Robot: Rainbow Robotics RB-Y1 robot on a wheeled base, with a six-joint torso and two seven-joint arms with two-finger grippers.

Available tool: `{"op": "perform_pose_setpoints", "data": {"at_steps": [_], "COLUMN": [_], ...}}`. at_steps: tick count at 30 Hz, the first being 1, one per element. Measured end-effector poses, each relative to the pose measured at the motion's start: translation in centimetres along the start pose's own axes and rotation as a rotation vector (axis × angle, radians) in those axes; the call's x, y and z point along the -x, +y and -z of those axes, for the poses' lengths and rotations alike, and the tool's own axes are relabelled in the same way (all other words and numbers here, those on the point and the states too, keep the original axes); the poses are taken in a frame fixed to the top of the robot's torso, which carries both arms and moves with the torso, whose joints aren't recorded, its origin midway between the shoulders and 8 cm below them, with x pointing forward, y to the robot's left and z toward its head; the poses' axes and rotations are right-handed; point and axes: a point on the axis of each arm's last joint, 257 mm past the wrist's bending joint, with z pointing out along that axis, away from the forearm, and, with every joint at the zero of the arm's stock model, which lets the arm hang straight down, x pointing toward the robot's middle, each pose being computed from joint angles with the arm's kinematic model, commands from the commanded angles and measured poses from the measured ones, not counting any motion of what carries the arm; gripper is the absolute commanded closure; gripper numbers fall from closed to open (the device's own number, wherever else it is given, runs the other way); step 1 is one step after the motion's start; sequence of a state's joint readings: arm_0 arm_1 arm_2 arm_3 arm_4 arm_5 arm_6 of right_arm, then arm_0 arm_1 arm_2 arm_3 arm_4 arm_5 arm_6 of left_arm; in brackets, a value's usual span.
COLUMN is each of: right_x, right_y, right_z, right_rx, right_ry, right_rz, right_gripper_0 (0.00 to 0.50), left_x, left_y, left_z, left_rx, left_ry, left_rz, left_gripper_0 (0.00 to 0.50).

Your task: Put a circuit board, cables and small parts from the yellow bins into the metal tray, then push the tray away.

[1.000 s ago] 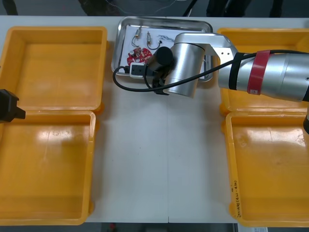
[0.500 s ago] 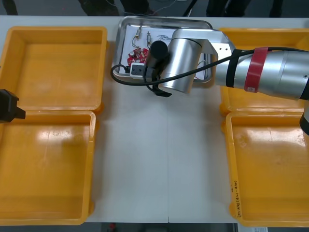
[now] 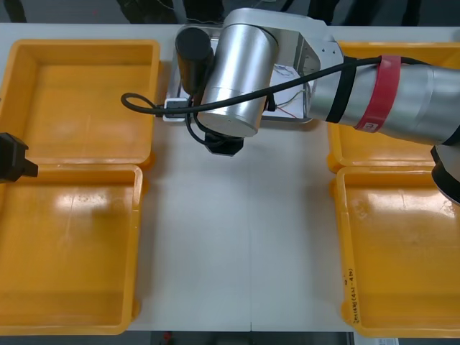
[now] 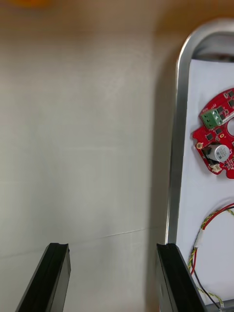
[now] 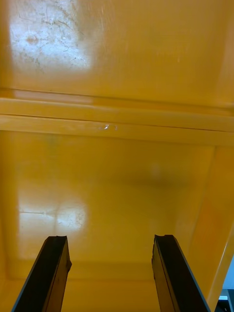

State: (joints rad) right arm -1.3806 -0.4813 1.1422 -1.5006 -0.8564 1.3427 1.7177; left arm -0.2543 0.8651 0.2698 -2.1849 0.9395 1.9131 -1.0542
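Bare table [image 3: 244, 237] lies open between yellow bins [image 3: 72, 244]; the right arm [image 3: 374, 93] overhangs the metal tray [image 4: 176, 146].

Quick rundown: the tabletop [image 3: 237, 244] has bins down both sides, far left bin [image 3: 79, 100] behind near left bin [image 3: 68, 251], far right bin [image 3: 339, 154] behind near right bin [image 3: 402, 251]. The tray [image 3: 291, 117] sits far middle, between the two far bins. The right arm [image 3: 237, 72] reaches in across the tray, with the right gripper [image 4: 112, 248] at its near edge: one finger at the rim, the other over bare tabletop. In the tray a circuit board [image 4: 217, 139] lies near that rim, and a cable [image 4: 209, 229] sits beside it, closer to the fingers. The left gripper [image 5: 109, 241] hangs at the left edge, where the left bins meet.
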Motion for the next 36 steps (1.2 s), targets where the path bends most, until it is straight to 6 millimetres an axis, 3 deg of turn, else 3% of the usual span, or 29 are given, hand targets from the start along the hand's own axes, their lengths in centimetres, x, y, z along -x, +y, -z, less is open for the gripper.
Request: {"op": "perform_pose_setpoints", "data": {"at_steps": [10, 20, 29, 36], "right_x": [-0.2, -5.0, -4.7, -6.8], "right_y": [4.4, 7.8, 8.4, 7.3], "right_z": [4.9, 8.6, 11.5, 12.0], "right_rx": [0.072, 0.092, 0.103, 0.128], "right_ry": [-0.019, 0.044, -0.11, -0.141], "right_rz": [-0.059, -0.251, -0.498, -0.801], "right_gripper_0": [0.0, 0.0, 0.0, 0.0], "left_x": [0.0, 0.0, 0.0, 0.0], "left_y": [0.0, 0.0, 0.0, 0.0], "left_z": [0.0, 0.0, 0.0, 0.0], "left_rx": [0.0, 0.0, 0.0, 0.0], "left_ry": [0.0, 0.0, 0.0, 0.0], "left_rz": [0.0, 0.0, 0.0, 0.0], "left_gripper_0": [0.0, 0.0, 0.0, 0.0]}}
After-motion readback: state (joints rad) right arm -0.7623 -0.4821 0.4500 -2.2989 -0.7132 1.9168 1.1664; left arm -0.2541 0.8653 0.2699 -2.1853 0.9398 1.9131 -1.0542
